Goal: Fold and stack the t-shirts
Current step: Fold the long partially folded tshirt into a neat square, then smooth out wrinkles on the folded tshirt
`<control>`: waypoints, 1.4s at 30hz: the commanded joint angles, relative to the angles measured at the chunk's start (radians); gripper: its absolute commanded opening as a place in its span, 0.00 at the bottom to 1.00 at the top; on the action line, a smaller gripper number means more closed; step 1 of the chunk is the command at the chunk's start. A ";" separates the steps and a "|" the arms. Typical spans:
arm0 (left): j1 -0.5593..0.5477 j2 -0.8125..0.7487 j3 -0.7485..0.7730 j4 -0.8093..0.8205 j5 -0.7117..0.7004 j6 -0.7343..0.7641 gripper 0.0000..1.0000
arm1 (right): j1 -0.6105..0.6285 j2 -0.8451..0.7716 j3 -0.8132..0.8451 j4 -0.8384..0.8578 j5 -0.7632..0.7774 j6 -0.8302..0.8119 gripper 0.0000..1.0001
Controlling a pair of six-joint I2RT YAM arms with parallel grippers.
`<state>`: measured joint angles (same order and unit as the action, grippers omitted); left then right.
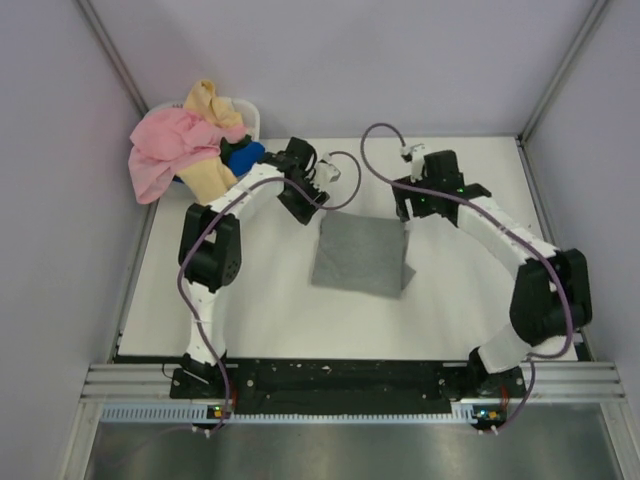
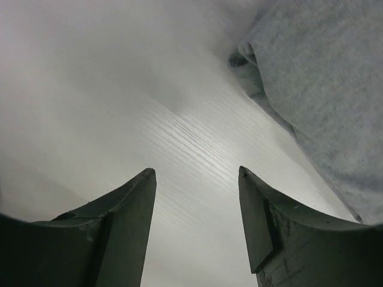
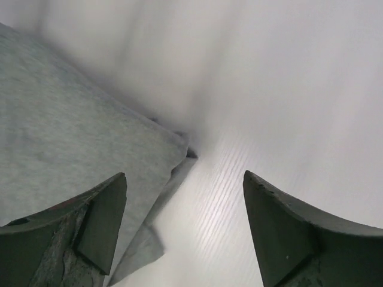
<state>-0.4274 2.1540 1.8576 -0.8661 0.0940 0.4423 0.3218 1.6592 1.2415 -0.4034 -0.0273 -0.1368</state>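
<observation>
Relation: grey t-shirt (image 1: 362, 255) is flanked at far corners by left gripper (image 2: 197, 173) and right gripper (image 3: 185, 179) | both held wide apart, empty

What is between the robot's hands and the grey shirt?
Nothing visible. The open left hand and open right hand hover at the folded heather grey cotton t-shirt's far corners; only white table shows between.

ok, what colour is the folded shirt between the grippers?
The t-shirt is heather grey; best in top external.
</observation>
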 commanded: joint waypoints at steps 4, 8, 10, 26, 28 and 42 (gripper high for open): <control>0.007 -0.195 -0.201 0.068 0.232 -0.069 0.62 | -0.067 -0.337 -0.285 -0.028 -0.137 0.549 0.78; 0.009 -0.161 -0.225 0.049 0.265 -0.100 0.58 | -0.087 -0.335 -0.402 -0.025 -0.111 0.687 0.72; 0.006 -0.160 -0.251 0.056 0.276 -0.111 0.57 | -0.110 -0.306 -0.425 -0.012 -0.137 0.707 0.70; -0.034 -0.126 -0.353 0.096 0.322 -0.125 0.43 | -0.133 -0.141 -0.521 0.173 -0.240 0.775 0.10; -0.034 -0.128 -0.353 0.099 0.323 -0.122 0.39 | -0.142 -0.136 -0.504 0.182 -0.241 0.767 0.00; -0.036 -0.077 -0.299 0.095 0.244 -0.087 0.28 | -0.144 -0.113 -0.347 0.264 -0.392 0.714 0.00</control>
<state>-0.4637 2.0712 1.5246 -0.7799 0.3748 0.3222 0.1864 1.5303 0.8474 -0.1974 -0.3721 0.5896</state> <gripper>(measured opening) 0.274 0.003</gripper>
